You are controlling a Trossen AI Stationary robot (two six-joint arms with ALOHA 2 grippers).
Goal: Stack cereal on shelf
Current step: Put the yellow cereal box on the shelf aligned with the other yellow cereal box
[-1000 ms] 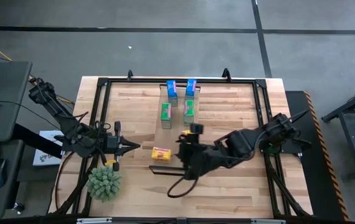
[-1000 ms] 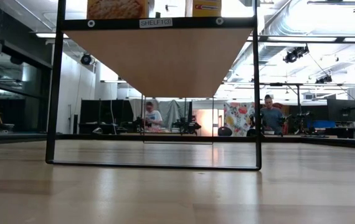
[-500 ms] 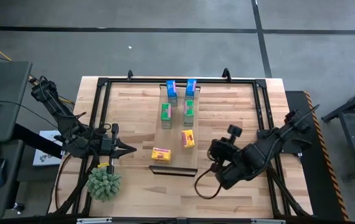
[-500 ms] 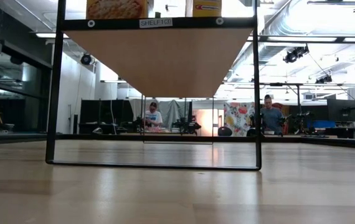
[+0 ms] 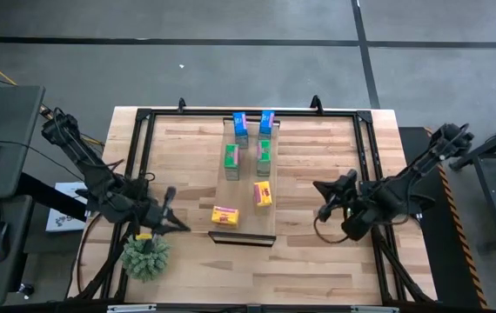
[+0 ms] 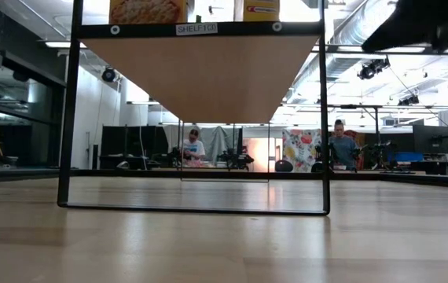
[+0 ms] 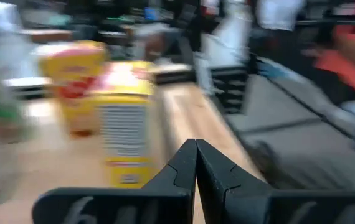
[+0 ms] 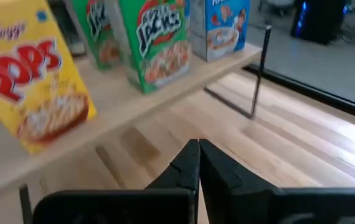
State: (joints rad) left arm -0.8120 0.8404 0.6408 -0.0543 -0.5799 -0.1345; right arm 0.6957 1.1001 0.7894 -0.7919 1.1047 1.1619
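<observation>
The shelf (image 5: pixel 248 228) is a pale board on a black frame in the table's middle. Six cereal boxes rest on it by their bottoms: two blue (image 5: pixel 240 128) (image 5: pixel 266 124) at its far end, two green (image 5: pixel 231 157) (image 5: pixel 264 156), then two yellow (image 5: pixel 263 193) (image 5: pixel 224 215) toward its near end. My right gripper (image 5: pixel 324 199) (image 8: pixel 198 149) is shut and empty, right of the shelf, facing the Pops box (image 8: pixel 31 87). Left of the shelf, my left gripper (image 5: pixel 181 228) (image 7: pixel 196 149) is shut and empty, pointing at the yellow boxes (image 7: pixel 124 118).
A spiky green plant (image 5: pixel 146 255) stands at the near left, close under my left gripper. A black tube frame (image 5: pixel 144 139) runs around the tabletop. In the low view the shelf's frame (image 6: pixel 71 118) holds the board above the table. People stand in the room behind.
My right gripper has drawn back from the shelf toward the table's right edge, leaving a yellow box standing on the board. My left gripper has dipped a little toward the near edge, closer to the plant.
</observation>
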